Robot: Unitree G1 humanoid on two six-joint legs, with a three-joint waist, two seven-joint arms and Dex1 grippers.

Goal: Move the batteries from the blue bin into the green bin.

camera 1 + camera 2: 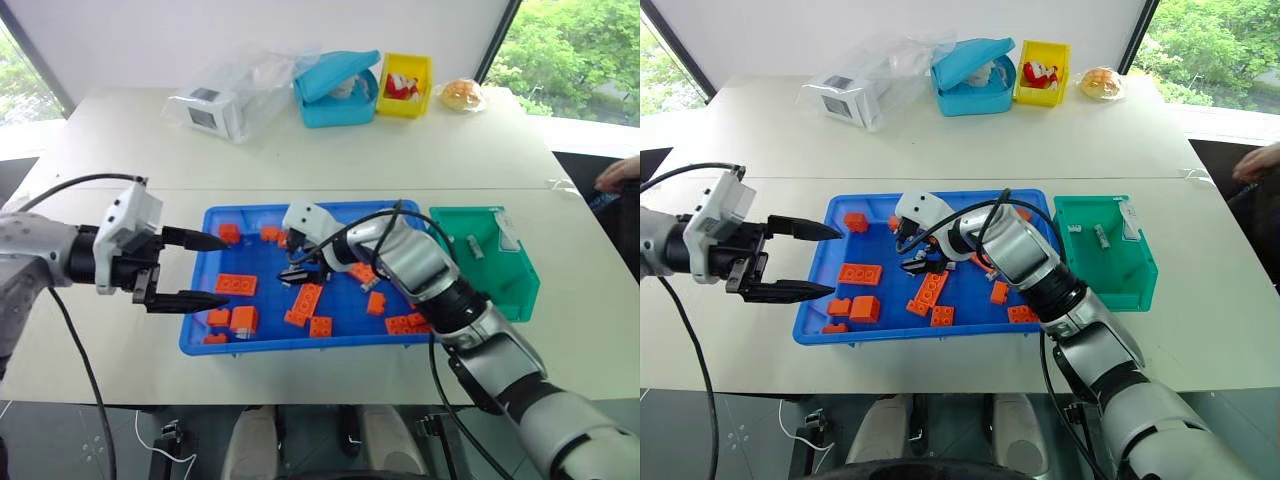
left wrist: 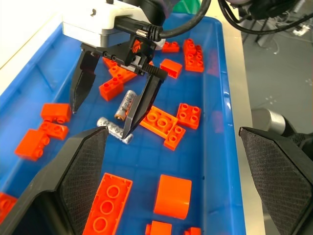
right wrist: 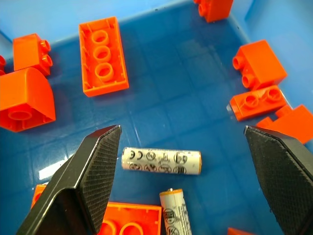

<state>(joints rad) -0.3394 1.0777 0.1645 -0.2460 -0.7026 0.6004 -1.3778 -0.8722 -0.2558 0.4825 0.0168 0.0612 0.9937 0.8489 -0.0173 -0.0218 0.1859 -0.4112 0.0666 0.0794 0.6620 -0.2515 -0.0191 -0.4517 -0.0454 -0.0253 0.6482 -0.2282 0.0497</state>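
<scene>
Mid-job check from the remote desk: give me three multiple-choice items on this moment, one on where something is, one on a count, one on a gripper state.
1. Where is the right gripper?
A. Over the green bin
B. Inside the blue bin, above two batteries
C. Over the yellow bin

2. How many batteries lie between the right gripper's fingers in the right wrist view?
A. None
B. Two
C. Five

3. How are the right gripper's jaws?
A. Spread open, holding nothing
B. Shut on a brick
C. Shut on a battery

Key: 1 B, it hangs over the blue bin floor with one battery and another battery beneath; 2 B, those two show there; 3 A, both fingers stand apart with the batteries lying loose.
</scene>
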